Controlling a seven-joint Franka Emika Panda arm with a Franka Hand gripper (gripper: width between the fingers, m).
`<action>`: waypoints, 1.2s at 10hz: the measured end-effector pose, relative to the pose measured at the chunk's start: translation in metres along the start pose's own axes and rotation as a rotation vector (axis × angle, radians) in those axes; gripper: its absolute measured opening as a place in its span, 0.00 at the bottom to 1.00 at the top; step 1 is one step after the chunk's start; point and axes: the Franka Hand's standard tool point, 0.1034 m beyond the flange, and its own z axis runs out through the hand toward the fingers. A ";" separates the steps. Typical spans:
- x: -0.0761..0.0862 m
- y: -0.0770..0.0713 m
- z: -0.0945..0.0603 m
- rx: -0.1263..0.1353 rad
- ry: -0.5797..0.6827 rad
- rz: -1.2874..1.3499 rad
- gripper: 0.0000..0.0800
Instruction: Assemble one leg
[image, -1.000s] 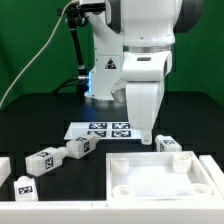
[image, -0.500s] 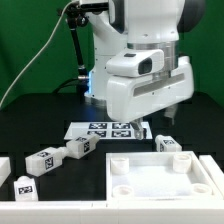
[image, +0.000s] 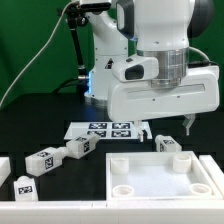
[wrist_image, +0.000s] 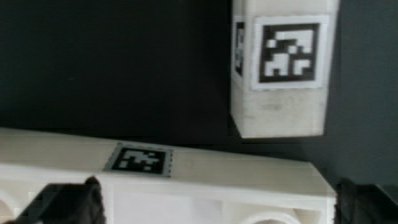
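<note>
Several white legs with black-and-white tags lie on the black table: one (image: 167, 144) just behind the flat white panel (image: 160, 182), and others at the exterior view's left (image: 80, 148), (image: 42, 159), (image: 24, 186). My gripper (image: 186, 123) hangs above the table, near the panel's far corner at the exterior view's right and close to the nearest leg. In the wrist view the gripper (wrist_image: 217, 205) is open and empty, with its dark fingers (wrist_image: 71, 202) wide apart over the panel's tagged edge (wrist_image: 178, 165). One leg (wrist_image: 285, 70) lies beyond that edge.
The marker board (image: 104, 129) lies behind the panel, at the foot of the arm's base. Another white part (image: 3, 166) sits at the exterior view's left edge. A green backdrop stands behind the table.
The arm has swung toward the exterior view's right and the wrist has turned. The gripper moved from above the marker board's right end to a place close to the nearest leg. No part has moved.
</note>
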 end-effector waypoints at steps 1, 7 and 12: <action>0.000 -0.002 0.000 0.008 -0.001 0.044 0.81; -0.005 -0.015 -0.005 -0.011 -0.337 0.001 0.81; -0.013 -0.012 -0.001 0.004 -0.634 0.025 0.81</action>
